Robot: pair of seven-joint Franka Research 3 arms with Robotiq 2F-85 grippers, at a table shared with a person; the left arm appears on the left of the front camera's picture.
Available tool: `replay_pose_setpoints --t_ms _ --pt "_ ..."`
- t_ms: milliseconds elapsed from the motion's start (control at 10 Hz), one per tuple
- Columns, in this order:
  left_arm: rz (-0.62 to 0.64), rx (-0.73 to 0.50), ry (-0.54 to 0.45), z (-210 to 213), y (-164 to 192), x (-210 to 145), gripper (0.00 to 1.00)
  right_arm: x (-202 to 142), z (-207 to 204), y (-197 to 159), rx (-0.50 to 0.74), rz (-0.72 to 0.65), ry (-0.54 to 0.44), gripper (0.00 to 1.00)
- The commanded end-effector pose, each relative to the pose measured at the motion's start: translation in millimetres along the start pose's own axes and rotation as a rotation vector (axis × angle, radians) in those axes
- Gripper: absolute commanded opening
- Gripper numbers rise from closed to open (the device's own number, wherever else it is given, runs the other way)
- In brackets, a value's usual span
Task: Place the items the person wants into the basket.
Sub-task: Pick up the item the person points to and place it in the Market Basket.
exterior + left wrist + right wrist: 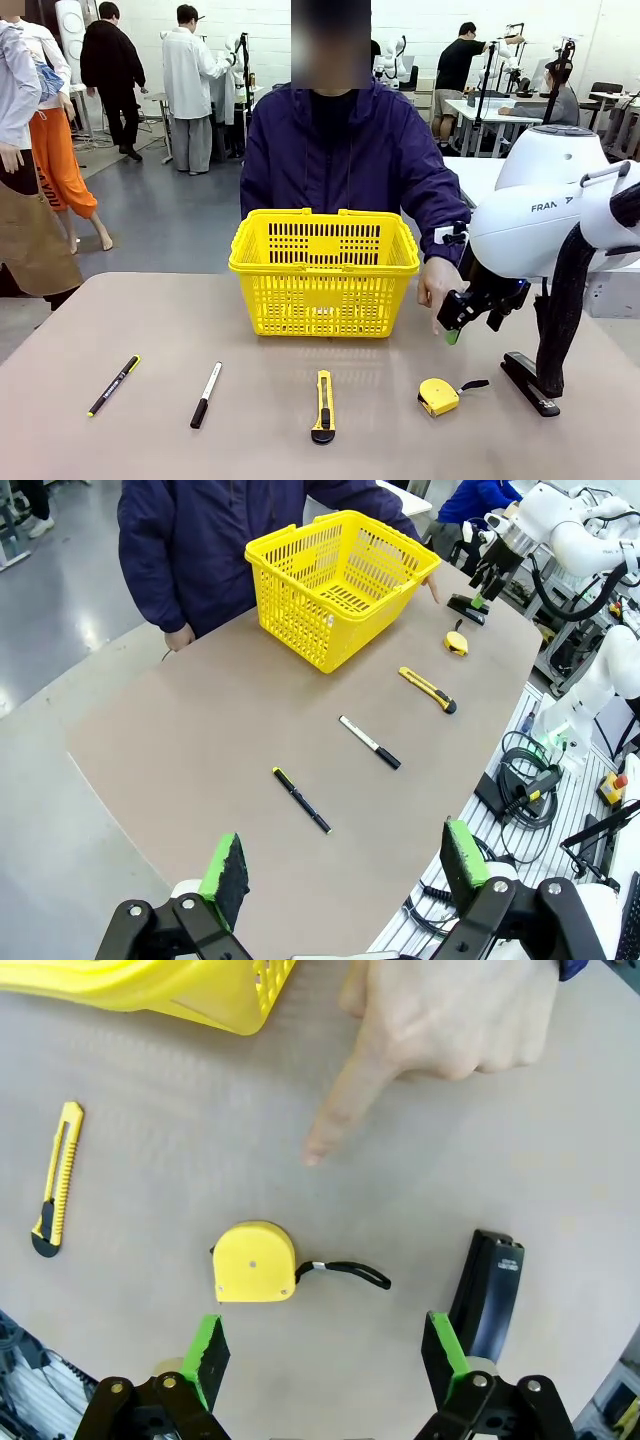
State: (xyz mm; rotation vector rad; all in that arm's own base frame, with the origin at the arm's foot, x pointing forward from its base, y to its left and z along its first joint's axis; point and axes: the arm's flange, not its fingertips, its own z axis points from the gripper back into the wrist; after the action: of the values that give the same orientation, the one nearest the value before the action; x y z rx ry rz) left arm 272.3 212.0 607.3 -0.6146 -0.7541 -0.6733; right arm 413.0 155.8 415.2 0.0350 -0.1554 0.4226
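The yellow basket (324, 270) stands mid-table before the person (350, 150), whose hand (440, 1030) points a finger down at the table near the yellow tape measure (254, 1262). The tape measure (438, 396) lies at front right, the black stapler (529, 383) right of it, the yellow-and-black utility knife (323, 406) near the centre front. My right gripper (325, 1360) hovers open above the tape measure and stapler (488, 1295), holding nothing; in the front view the right gripper (478, 310) hangs beside the person's hand. High over the table's near left stands my left gripper (345, 865), open and empty.
A black pen with a yellow clip (113, 385) and a white-and-black marker (206, 395) lie at front left. Bare tabletop (150, 320) spreads left of the basket. Cables and equipment (530, 790) sit beyond the table's edge in the left wrist view.
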Motion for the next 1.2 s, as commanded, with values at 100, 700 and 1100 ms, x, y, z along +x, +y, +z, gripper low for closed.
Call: replay_pose_setpoints --t_ms 100,700,1100 --pt "-0.019 -0.011 -0.018 2.3 0.3 0.5 1.0 0.1 -2.4 -3.3 -0.002 -0.007 0.004 1.0" --pt "-0.019 -0.011 -0.018 2.3 0.3 0.5 1.0 -20.9 -41.4 32.3 -0.081 -0.057 0.009 1.0" --pt "-0.019 -0.011 -0.018 2.3 0.3 0.5 1.0 -16.7 -81.7 66.8 -0.067 0.018 0.067 1.0"
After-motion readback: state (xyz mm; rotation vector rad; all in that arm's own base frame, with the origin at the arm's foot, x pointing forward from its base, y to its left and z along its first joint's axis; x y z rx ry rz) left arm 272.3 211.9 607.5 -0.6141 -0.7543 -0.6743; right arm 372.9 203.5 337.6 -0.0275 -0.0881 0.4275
